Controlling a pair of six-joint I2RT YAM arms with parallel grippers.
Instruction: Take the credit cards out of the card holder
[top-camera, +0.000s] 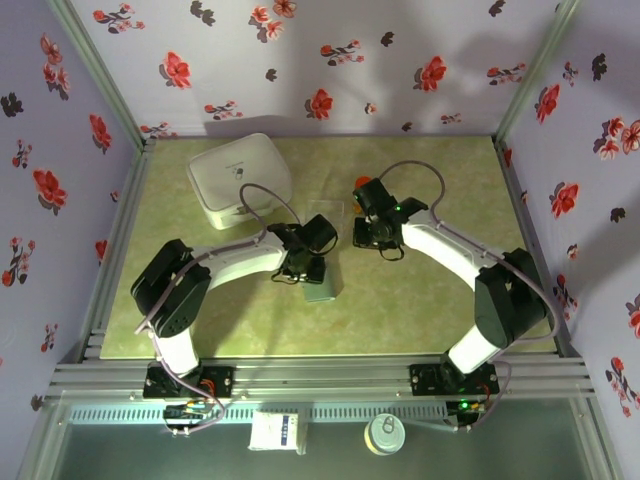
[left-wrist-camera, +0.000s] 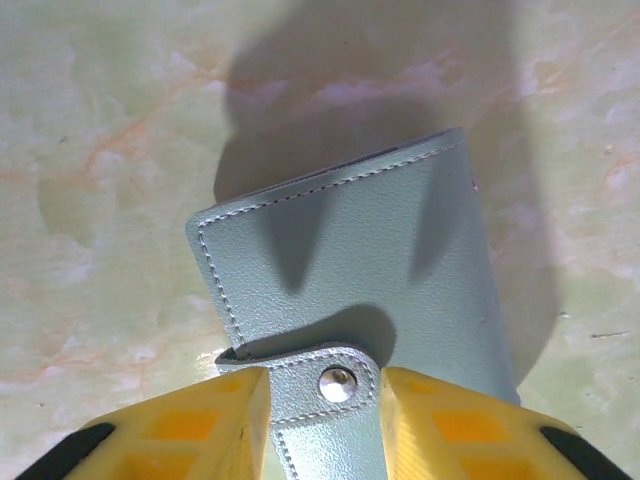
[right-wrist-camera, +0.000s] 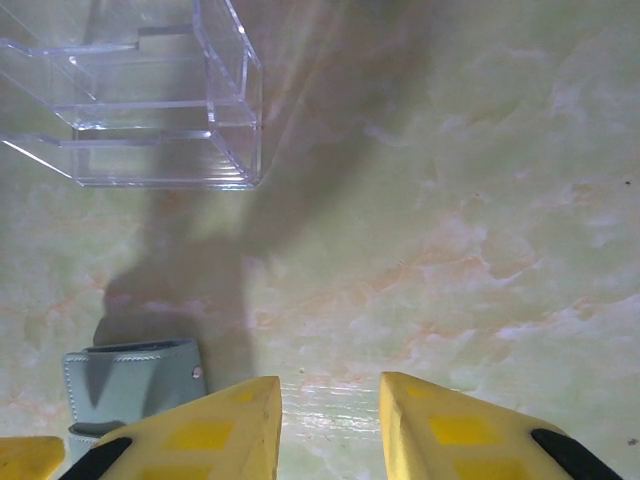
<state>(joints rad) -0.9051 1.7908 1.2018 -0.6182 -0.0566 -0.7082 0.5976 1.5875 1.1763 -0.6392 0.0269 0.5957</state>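
light: bright, from above | shadows: soft, dark on table (left-wrist-camera: 560, 120) | glare: small patch | focus: mostly sharp

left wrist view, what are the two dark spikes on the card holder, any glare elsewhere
left wrist: shadows of its own fingers across the card holder; right wrist: soft glare low on the table, bright edges on the clear plastic box.

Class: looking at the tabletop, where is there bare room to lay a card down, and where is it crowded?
Free: the near strip of table between the two arm bases, below the card holder; and the far right corner beyond the right gripper. Crowded: the middle, where the left gripper, clear box and white case sit close.
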